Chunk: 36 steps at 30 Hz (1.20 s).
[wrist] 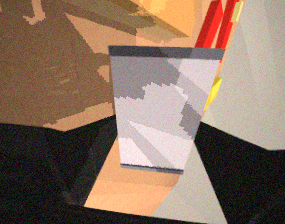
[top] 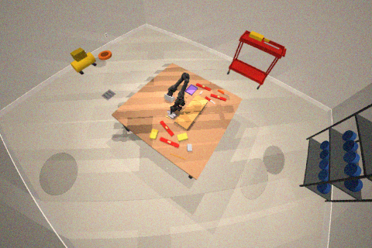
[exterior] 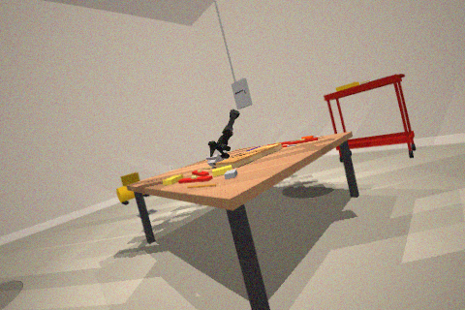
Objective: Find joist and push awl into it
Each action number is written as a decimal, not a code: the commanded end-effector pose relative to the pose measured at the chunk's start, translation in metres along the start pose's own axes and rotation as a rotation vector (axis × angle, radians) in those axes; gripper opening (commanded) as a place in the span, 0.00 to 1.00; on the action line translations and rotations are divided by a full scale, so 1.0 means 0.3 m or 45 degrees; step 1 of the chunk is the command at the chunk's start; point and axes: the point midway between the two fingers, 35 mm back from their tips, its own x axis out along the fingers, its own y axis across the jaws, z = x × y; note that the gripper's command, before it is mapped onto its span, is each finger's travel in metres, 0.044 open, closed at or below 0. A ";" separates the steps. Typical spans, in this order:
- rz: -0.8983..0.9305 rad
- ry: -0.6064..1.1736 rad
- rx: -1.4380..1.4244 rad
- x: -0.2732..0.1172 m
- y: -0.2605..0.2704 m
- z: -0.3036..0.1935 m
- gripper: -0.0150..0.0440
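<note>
The gripper (top: 173,112) (exterior: 213,157) (wrist: 155,120) is gripping the stud finder (top: 171,115) (exterior: 211,161) (wrist: 155,102), a pale grey block showing darker end edges and patchy shadow. In the top view, it is hanging just off the panel (top: 192,111) (exterior: 249,155), at its nine o'clock. The purple tray (top: 191,90) is lying at the gripper's one o'clock, its contents being too small to tell.

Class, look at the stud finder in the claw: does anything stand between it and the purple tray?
No loose object is visible between the stud finder and the purple tray. From above, only the robot's own arm crosses that line; the floor panel lies off to one side.
</note>
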 end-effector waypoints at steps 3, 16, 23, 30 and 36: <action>0.000 0.000 0.000 0.020 0.023 0.002 0.25; 0.005 0.004 -0.006 0.015 0.019 -0.001 0.74; 0.005 0.004 -0.006 0.013 0.019 0.000 1.00; 0.006 0.004 -0.007 -0.006 0.019 0.001 1.00; 0.007 0.004 -0.007 -0.026 0.019 0.001 1.00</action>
